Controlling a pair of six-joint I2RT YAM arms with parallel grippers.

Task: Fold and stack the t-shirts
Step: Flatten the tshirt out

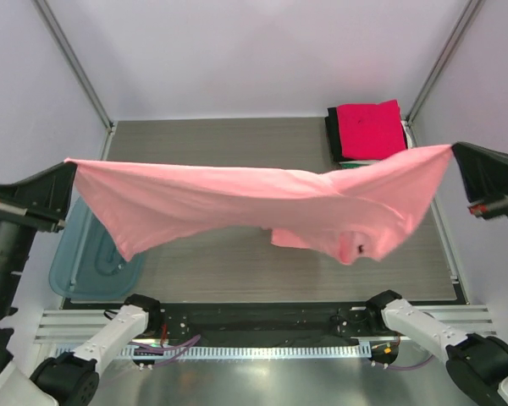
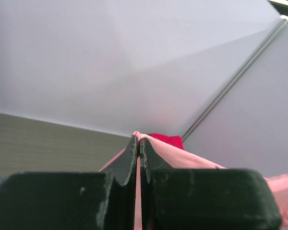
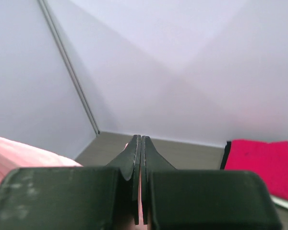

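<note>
Cloth of the salmon-pink t-shirt (image 1: 237,207) hangs stretched in the air between my two arms, above the desk (image 1: 220,139). Its middle sags, and a bunched part droops lowest toward the right. My left gripper (image 1: 70,166) is clenched on the shirt's left corner; in my left wrist view, pink fabric is pinched in the thin slit between the fingers (image 2: 129,160). My right gripper (image 1: 454,152) is clamped on the opposite corner, jaws pressed together with a sliver of pink between them. At the desk's far right corner a folded magenta-red t-shirt (image 1: 371,128) lies on top of a black t-shirt (image 1: 333,135). A translucent blue bin (image 1: 76,262) sits at the desk's near left edge, partly under the hanging cloth.
</note>
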